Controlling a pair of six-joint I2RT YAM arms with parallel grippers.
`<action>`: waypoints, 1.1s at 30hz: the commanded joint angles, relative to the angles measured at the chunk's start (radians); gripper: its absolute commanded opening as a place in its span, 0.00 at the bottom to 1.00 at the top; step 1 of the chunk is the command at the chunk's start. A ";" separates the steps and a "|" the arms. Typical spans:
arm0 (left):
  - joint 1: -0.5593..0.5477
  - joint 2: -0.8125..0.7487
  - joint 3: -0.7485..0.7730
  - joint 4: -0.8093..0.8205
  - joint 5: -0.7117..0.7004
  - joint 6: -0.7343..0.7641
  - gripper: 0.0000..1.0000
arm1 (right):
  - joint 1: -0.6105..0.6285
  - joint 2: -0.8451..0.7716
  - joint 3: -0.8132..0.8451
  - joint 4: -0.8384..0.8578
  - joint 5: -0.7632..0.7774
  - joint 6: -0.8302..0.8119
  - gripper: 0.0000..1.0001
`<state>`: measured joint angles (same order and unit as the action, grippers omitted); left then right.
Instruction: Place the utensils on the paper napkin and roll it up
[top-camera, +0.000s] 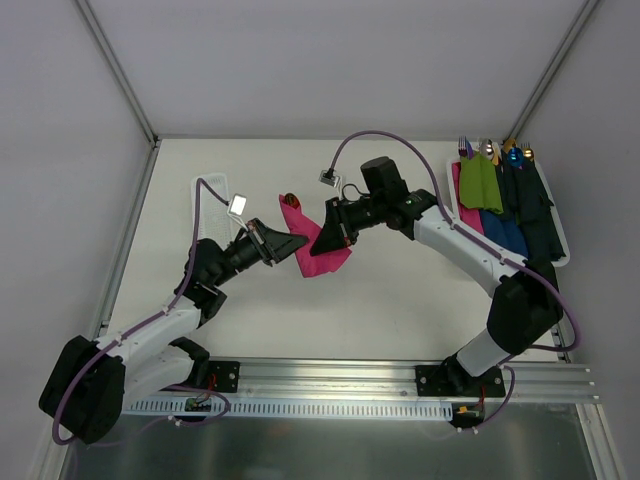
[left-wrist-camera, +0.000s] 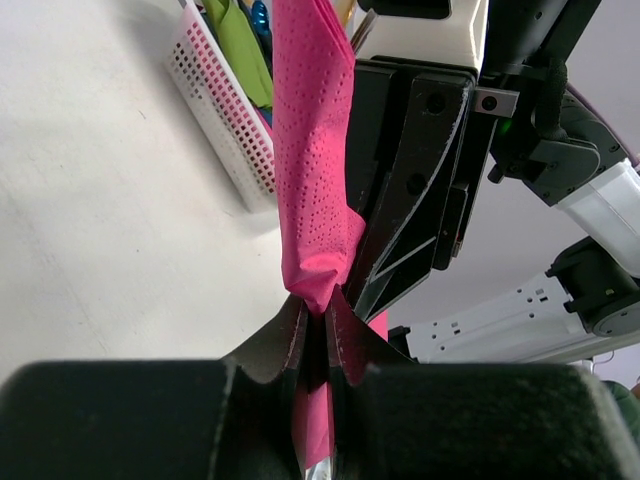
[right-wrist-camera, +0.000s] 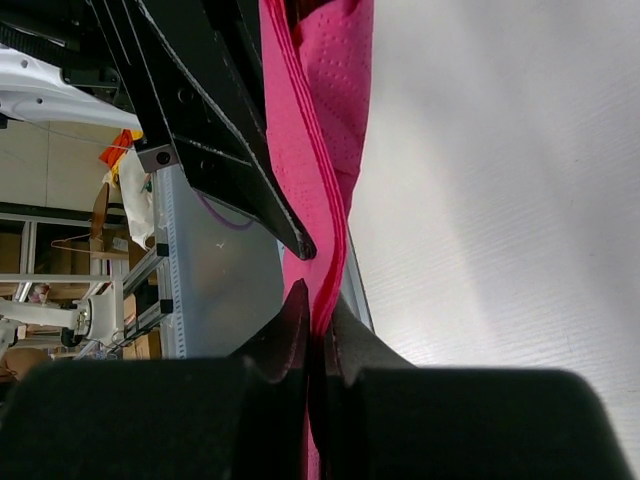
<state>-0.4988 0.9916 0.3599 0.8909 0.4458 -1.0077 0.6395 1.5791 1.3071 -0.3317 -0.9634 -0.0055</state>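
Holding the paper napkin (top-camera: 332, 262) between both claws, above mid-counter.
We see the left claw (top-camera: 297, 243) pressed together on one end of the folded pink sheet and the right claw (top-camera: 322, 243) pinching it from the opposite side, with the fingertips of the two almost meeting. In the wrist views the napkin (left-wrist-camera: 315, 150) runs straight out of each closed grip (right-wrist-camera: 312, 300). The napkin's lower edge hangs towards the near side, with bare white counter (top-camera: 400, 310) open all around it. Well apart, at the right edge, a white perforated basket (top-camera: 562, 245) holds a green napkin roll (top-camera: 480, 183) and blue napkin rolls (top-camera: 505, 230). Plain pale walls enclose the counter on three sides.
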 joint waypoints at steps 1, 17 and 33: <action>-0.007 -0.044 0.054 0.053 0.013 0.004 0.04 | -0.001 -0.024 0.012 -0.003 -0.034 -0.039 0.00; -0.007 -0.028 0.140 -0.069 0.018 0.061 0.42 | 0.028 -0.065 -0.019 0.003 -0.061 -0.060 0.00; -0.007 -0.027 0.140 -0.142 -0.016 0.077 0.46 | 0.035 -0.100 -0.040 0.042 -0.081 -0.047 0.00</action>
<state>-0.5045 0.9668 0.4553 0.7322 0.4561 -0.9531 0.6636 1.5303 1.2659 -0.3183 -0.9913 -0.0452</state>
